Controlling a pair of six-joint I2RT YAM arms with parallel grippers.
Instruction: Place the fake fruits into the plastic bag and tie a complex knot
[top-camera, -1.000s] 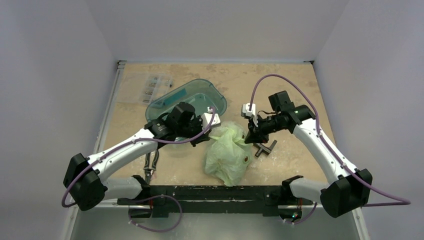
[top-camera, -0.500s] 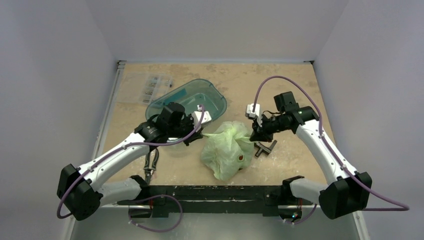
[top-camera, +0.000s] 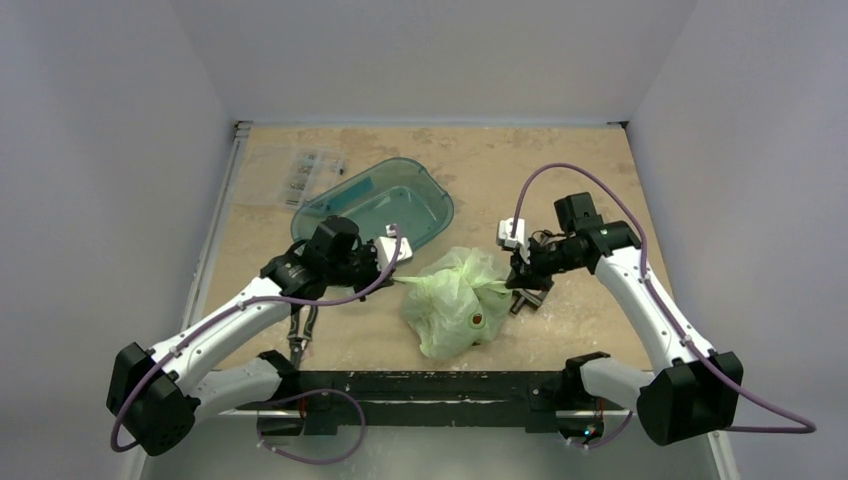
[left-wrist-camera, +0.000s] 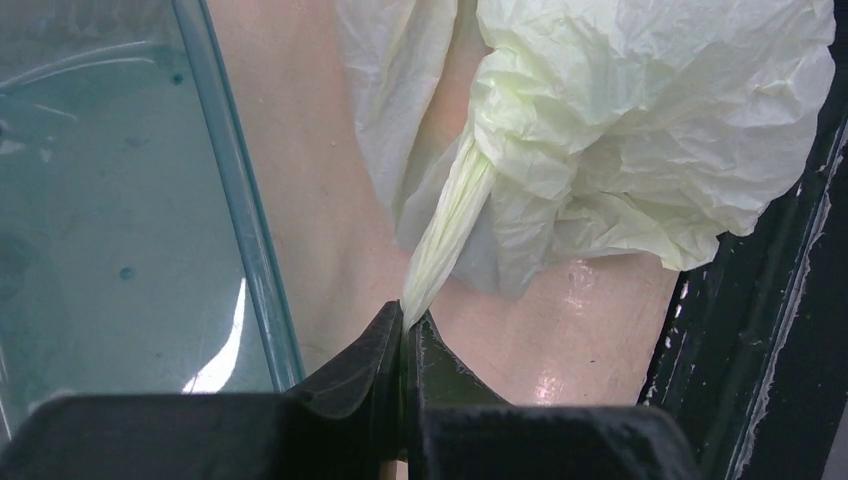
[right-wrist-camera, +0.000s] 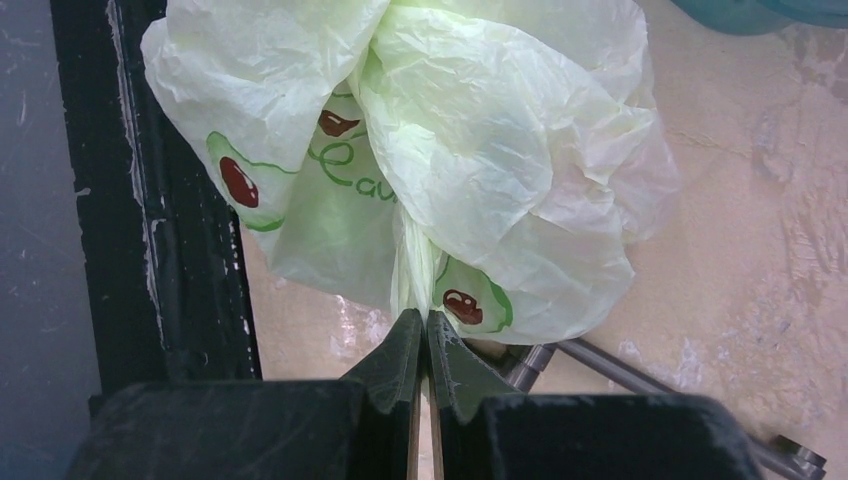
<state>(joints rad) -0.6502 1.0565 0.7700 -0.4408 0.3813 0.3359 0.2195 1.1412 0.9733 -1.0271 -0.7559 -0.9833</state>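
On the plastic bag, avocado drawings surround green lettering, mostly hidden.

We've got a beige, mottled stone-look table boxed in by plain pale walls on three sides. Black rail runs along its near edge, light metal strip down the left. Lighting's soft and even; we see small glare patches on the tabletop.

bag: pale green, printed avocados with dark red pits, green lettering
tub: translucent teal
table: mottled beige
arms: white, black joints
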